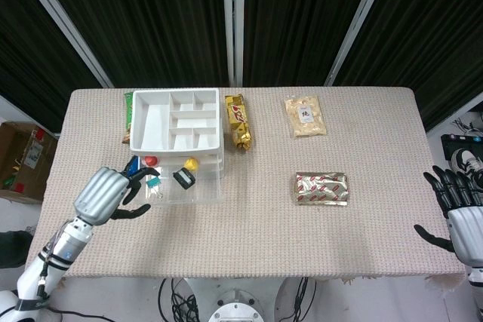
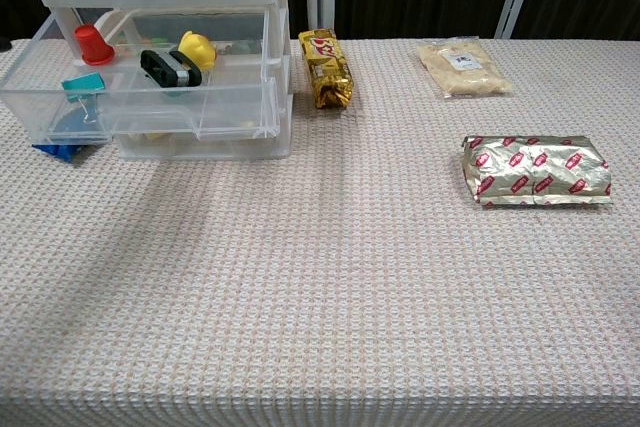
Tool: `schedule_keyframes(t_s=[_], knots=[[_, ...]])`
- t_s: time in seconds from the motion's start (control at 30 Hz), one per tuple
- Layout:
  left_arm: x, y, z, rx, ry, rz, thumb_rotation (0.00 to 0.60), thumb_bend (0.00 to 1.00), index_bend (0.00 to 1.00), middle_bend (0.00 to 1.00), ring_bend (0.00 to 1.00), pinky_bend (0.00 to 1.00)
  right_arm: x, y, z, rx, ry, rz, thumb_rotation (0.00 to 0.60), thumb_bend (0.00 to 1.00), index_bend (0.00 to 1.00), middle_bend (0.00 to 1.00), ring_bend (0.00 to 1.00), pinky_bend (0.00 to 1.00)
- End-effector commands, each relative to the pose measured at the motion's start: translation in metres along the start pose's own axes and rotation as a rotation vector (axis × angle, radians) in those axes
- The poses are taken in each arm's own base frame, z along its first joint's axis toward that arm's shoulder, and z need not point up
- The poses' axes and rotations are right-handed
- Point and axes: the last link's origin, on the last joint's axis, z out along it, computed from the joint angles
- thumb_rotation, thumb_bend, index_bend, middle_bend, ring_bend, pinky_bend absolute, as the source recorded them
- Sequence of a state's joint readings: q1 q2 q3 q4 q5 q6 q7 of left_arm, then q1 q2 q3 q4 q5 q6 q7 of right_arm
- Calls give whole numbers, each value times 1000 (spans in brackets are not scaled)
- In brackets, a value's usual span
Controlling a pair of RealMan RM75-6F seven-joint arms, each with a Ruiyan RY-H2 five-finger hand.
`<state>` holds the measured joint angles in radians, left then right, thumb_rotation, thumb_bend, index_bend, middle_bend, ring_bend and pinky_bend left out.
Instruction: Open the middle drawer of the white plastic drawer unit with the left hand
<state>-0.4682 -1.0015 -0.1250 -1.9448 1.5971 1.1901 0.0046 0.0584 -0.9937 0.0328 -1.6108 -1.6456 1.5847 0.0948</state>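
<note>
the middle drawer of the white drawer unit stood pulled out. the left hand hovered just left of it, fingers loosely curled, holding nothing. the right hand lay spread and empty.

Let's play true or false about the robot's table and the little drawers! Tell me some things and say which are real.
1. The middle drawer is pulled out. True.
2. A red cap sits inside that drawer. True.
3. The left robot hand is holding the gold snack bar. False: the bar lies on the table beside the drawer unit, and the robot hand holds nothing.
4. The silver packet is inside the drawer. False: it lies on the table, far from the unit.
5. The right robot hand is open at the table's edge. True.
</note>
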Motion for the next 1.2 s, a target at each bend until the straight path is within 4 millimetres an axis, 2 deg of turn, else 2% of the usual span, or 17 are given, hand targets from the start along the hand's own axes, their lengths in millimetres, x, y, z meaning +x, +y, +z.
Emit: schedule_keyframes(t_s=[0.03,0.23,0.43,0.7,0.93,1.2], knots=[[-1,4,35,-80,-21,183,600,192,323,874,936,1000,0,1,-1,-5,-1,0,600,54,0,0,0,0],[-11,7,60,-123,-98,336,600,192,328,875,933,1000,-1,3,-4,-23,-2,0,600,54,0,0,0,0],[-17,10,76,-155,-116,485,600,192,328,873,932,1000,-1,2,-5,-25,-6,-1,600,54,0,0,0,0],[-28,15,83,-189,-151,571,600,192,330,873,932,1000,-4,4,-3,-36,-15,0,600,54,0,0,0,0],[-33,23,88,-222,-161,579,600,192,330,874,932,1000,-6,5,-1,-44,-22,1,600,54,0,0,0,0],[-37,22,95,-237,-182,627,600,194,347,875,932,1000,-7,7,0,-53,-27,2,600,54,0,0,0,0]])
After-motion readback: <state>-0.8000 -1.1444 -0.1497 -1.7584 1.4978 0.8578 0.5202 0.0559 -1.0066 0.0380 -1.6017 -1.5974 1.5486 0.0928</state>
